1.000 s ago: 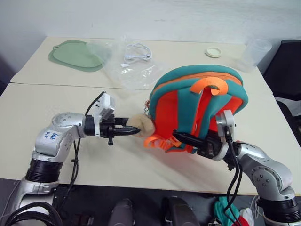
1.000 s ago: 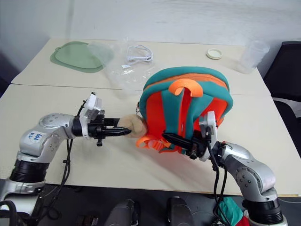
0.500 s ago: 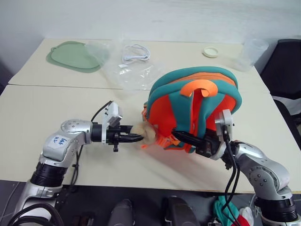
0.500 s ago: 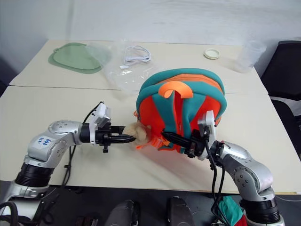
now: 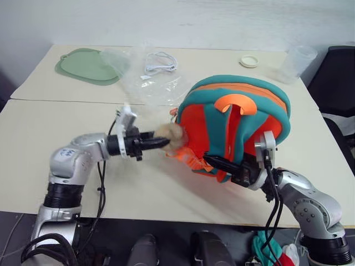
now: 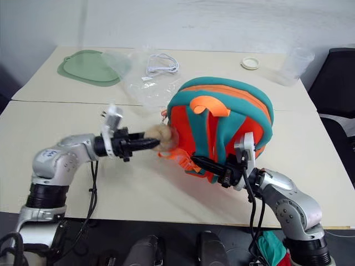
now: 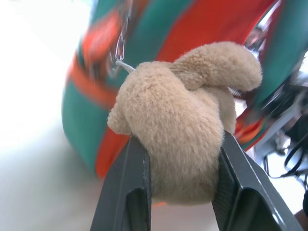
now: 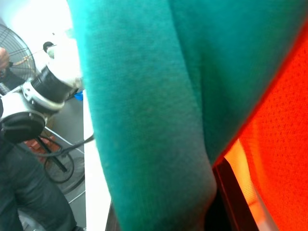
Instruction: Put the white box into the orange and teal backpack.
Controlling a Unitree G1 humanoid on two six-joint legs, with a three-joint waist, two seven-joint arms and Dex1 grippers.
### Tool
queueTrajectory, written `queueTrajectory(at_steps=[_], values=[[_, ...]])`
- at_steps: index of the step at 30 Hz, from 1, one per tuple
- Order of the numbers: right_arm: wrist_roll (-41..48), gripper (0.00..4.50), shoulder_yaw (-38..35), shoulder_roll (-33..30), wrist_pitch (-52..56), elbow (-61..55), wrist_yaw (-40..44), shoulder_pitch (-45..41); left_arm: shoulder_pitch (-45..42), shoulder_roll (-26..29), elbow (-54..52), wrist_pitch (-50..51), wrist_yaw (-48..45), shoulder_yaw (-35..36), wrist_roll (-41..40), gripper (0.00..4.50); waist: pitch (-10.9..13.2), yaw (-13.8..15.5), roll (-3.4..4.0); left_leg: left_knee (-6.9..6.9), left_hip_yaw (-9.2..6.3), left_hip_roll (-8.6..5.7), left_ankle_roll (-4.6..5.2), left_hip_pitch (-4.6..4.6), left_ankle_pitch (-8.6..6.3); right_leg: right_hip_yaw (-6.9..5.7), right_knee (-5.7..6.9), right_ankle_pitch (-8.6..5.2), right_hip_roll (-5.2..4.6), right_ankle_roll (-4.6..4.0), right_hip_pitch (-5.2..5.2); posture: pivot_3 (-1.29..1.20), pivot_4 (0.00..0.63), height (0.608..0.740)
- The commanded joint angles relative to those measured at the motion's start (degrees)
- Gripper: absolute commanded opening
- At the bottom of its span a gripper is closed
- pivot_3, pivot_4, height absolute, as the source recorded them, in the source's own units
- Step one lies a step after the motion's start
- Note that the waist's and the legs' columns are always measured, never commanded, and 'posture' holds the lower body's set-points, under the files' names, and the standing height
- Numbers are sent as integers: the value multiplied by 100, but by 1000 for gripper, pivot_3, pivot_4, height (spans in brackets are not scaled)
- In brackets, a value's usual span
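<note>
The left gripper point(image 5: 162, 142) has risen, its jaws clamping the one plush charm point(image 7: 178, 130); the right gripper point(image 5: 213, 162) pinches a strap of the one orange and teal backpack point(image 5: 244, 119).

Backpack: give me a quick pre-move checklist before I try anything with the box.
1. Left gripper grip on the plush charm: ok, both fingers clamp it.
2. Right gripper hold on the orange and teal backpack: ok, shut on the lower edge by a teal strap.
3. Backpack supported: ok, held between both arms above the table.
4. Backpack zipper open: cannot tell, the opening is not visible.
5. White box located: not ok, I cannot spot it on the table.
6. A free gripper for the box: not ok, both are occupied.
</note>
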Motion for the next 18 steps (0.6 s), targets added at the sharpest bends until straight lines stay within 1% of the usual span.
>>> queueTrajectory(at_steps=[1, 6, 8, 10, 14, 18], values=[[57, 53, -119, -55, -64, -211, 10, 48, -184, 441, 698, -614, -365, 29, 458, 1170, 0, -16, 0, 0, 1, -1, 0, 1, 0, 0, -1, 0, 0, 0, 0, 0, 150, 740], [53, 53, -124, -93, -58, -180, 41, 46, -559, 452, 1824, -1244, -179, -325, 1228, 1170, 1, -14, -2, 3, 3, -2, 2, 1, -1, -1, -1, 0, 1, -1, 1, 0, 150, 740], [51, 53, -140, -104, -68, -162, 56, 58, -635, 290, 2167, -1421, -87, -588, 1533, 1170, 1, -10, -2, 4, 3, -2, 3, 0, -1, -1, -1, 0, 0, 0, 1, 0, 150, 740], [45, 53, -147, -114, -78, -151, 66, 71, -704, 68, 2385, -1456, 41, -659, 1628, 1170, 1, -4, -2, 4, 3, -2, 3, 0, -2, -1, 0, 0, 0, 0, 1, 0, 150, 740], [55, 53, -177, -122, -95, -152, 55, 109, -466, -33, 2285, -1215, -303, -965, 1675, 1170, 1, -41, -2, 3, 5, 0, 4, 0, -2, 0, 1, 0, 2, 0, -1, 0, 150, 740], [42, 53, -207, -115, -141, -133, 55, 156, -241, -264, 2088, -1137, -435, -834, 1401, 1170, 1, -18, -2, 2, 4, 2, 1, 2, 0, -1, 3, -1, 2, -1, -2, 0, 150, 740]])
